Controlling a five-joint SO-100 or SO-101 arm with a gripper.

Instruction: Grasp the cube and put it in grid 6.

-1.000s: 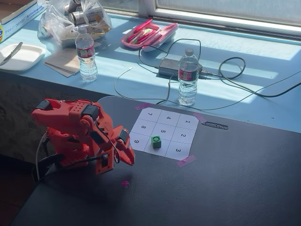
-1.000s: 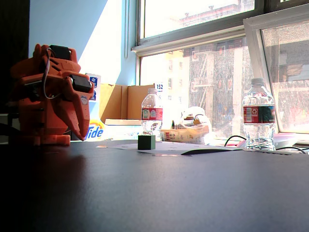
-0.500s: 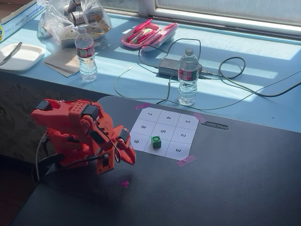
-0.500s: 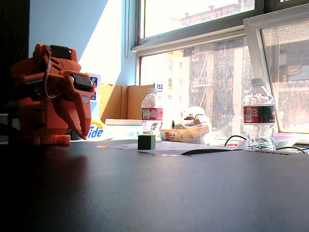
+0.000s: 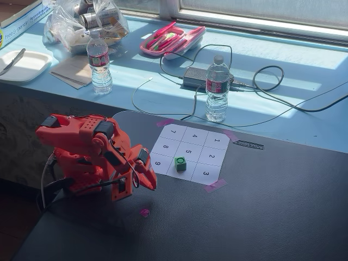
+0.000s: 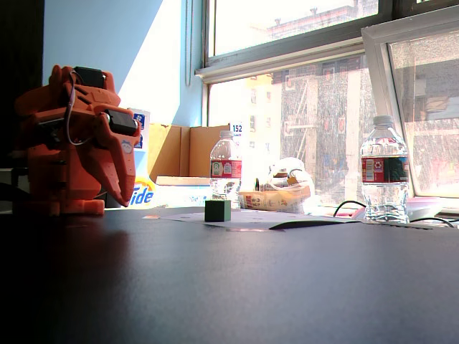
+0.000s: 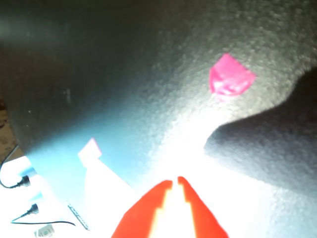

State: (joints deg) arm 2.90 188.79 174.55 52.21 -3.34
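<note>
**Colours on the dark desk**

The cube (image 5: 180, 163) is showing bright green on a white numbered sheet (image 5: 190, 154) bearing black digits and pink tape corners. The arm (image 5: 89, 155) is glowing orange-red against the black desk (image 5: 261, 206). A pink scrap (image 7: 229, 77) is lying on the speckled dark surface.

In the wrist view your gripper (image 7: 174, 181) is cut off by the bottom edge, so you see only its red tips, and glare washes the sheet (image 7: 106, 191) out to blank white. In the low fixed view the cube (image 6: 217, 210) is a dark green block and its top mark can't be seen. There the sheet's (image 6: 237, 218) numbers are unreadable edge-on.
</note>
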